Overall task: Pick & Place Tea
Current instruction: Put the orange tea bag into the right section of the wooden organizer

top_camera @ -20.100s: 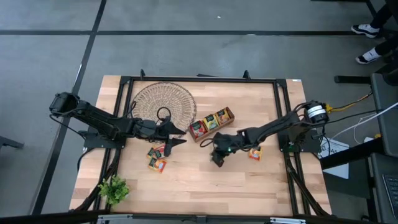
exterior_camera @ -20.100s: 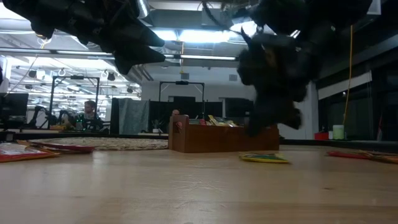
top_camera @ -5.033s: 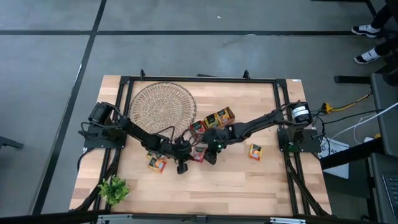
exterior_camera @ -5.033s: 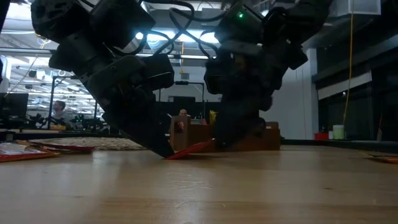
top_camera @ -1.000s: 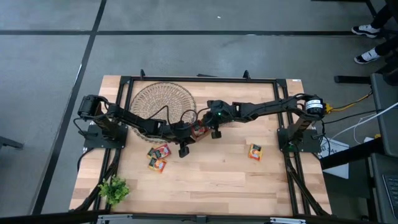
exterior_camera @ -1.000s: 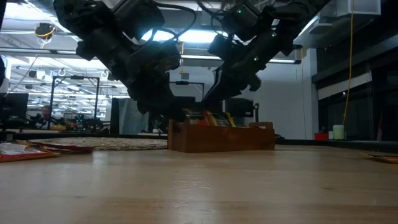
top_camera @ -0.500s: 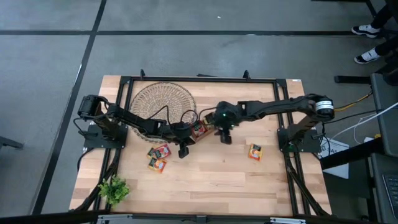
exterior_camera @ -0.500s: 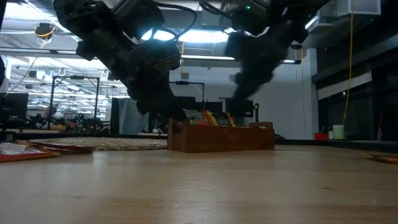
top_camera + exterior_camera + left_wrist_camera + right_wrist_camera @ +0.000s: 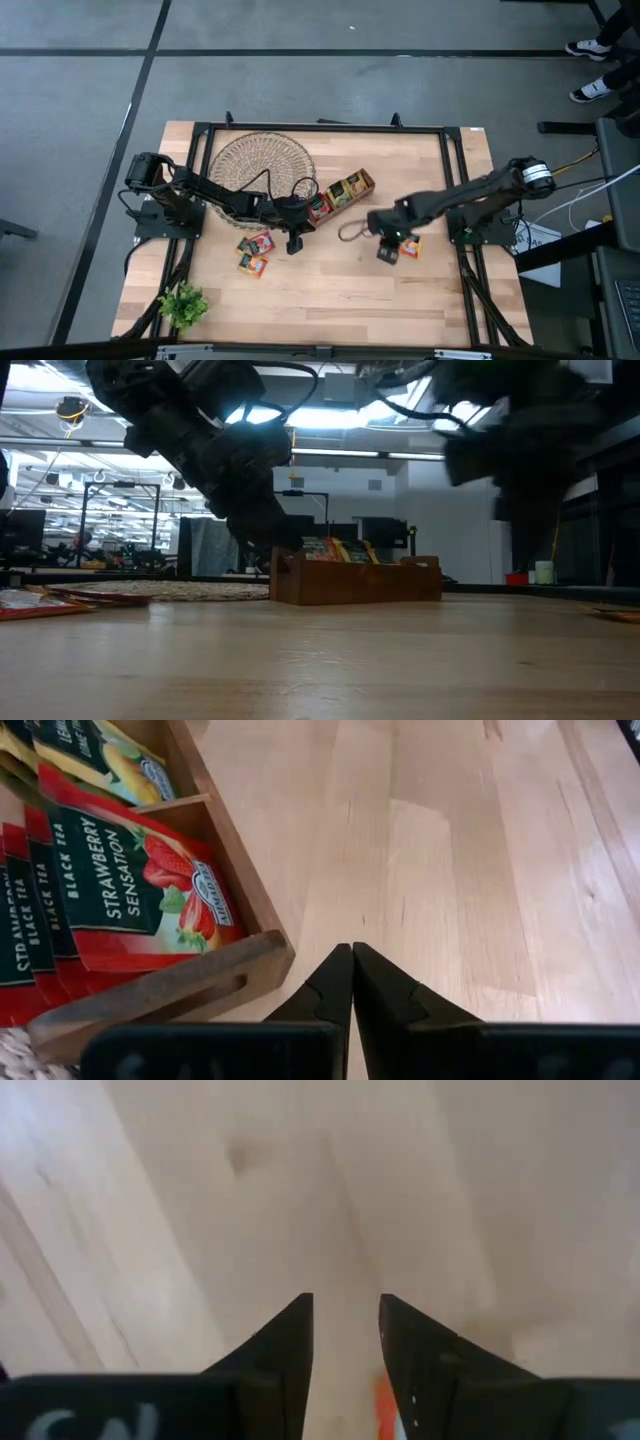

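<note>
Tea sorting at the tray (image 9: 340,194)
Left gripper (image 9: 294,243) clenched empty just beside tray's red-sachet end; right gripper (image 9: 388,252) released, well apart from tray, above a loose sachet (image 9: 409,247) on the worktop (image 9: 330,290)

Counts, placed relative to wooden tray (image 9: 341,195):
- Wooden tray: one, three compartments.
- Tea sachets standing inside tray: exact number cannot tell; red stack (image 9: 120,890) fills end compartment, yellow ones (image 9: 100,755) in next.
- Loose tea sachets (image 9: 258,243) on surface (image 9: 330,290): three on wicker-dish side of tray, one (image 9: 409,246) on opposite side.
- Wicker dish (image 9: 262,168): one, just beside tray.
- Small green plant (image 9: 182,305): one, well apart from tray.
- Arms: two.
</note>
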`<state>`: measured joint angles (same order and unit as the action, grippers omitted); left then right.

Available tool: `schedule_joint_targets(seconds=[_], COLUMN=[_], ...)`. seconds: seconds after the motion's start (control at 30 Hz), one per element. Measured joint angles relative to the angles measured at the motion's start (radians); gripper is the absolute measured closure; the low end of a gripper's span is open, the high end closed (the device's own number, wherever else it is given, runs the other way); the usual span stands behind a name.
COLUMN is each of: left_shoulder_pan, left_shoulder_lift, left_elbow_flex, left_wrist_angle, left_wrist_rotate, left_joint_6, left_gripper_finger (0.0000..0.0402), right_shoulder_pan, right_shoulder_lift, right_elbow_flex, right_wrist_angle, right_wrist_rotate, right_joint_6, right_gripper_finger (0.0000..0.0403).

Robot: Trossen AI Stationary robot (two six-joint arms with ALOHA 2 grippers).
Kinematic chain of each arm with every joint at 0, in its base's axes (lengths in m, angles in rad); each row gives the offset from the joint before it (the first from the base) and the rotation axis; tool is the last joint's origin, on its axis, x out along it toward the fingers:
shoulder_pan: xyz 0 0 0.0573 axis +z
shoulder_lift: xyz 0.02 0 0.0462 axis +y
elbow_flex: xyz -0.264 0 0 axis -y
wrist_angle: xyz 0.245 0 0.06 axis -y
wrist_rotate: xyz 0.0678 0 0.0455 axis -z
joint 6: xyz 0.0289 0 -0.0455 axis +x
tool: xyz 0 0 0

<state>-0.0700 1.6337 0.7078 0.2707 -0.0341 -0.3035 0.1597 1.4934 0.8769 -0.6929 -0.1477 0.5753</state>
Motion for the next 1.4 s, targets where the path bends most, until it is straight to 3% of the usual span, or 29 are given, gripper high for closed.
schedule_joint_targets(seconds=[0.17,0.33,0.5,0.73,0.93,1.1,1.23,1.4], left_shoulder_pan=[0.0,0.0,0.0,-0.016,-0.031,-0.034,-0.034,-0.034], left_shoulder_lift=[0.0,0.0,0.0,0.0,0.0,0.0,0.0,0.0], left_elbow_flex=[0.0,0.0,0.0,0.0,0.0,0.0,0.0,0.0], left_wrist_angle=[0.002,0.002,0.002,0.002,0.002,0.015,0.034,0.088], left_wrist_rotate=[0.0,0.0,-0.02,-0.019,-0.02,-0.024,-0.027,-0.058], left_joint_6=[0.003,0.003,0.003,-0.012,-0.013,-0.015,-0.016,-0.016], left_gripper_finger=[0.0393,0.0393,0.0393,0.0393,0.0393,0.0393,0.0393,0.0393], right_shoulder_pan=[0.111,0.181,0.194,0.194,0.193,0.194,0.187,0.125], right_shoulder_lift=[-0.007,-0.007,-0.003,-0.002,-0.011,-0.004,0.011,0.1], right_elbow_flex=[-0.015,-0.016,-0.028,-0.16,-0.241,-0.217,-0.216,-0.215], right_wrist_angle=[-0.145,-0.252,-0.25,-0.218,-0.017,0.114,0.335,0.585], right_wrist_rotate=[0.061,0.098,0.146,0.122,0.055,0.103,0.231,0.265], right_joint_6=[0.195,0.326,0.4,0.53,0.604,0.593,0.452,0.304], right_gripper_finger=[0.0316,0.0392,0.0396,0.0398,0.0398,0.0398,0.0398,0.0398])
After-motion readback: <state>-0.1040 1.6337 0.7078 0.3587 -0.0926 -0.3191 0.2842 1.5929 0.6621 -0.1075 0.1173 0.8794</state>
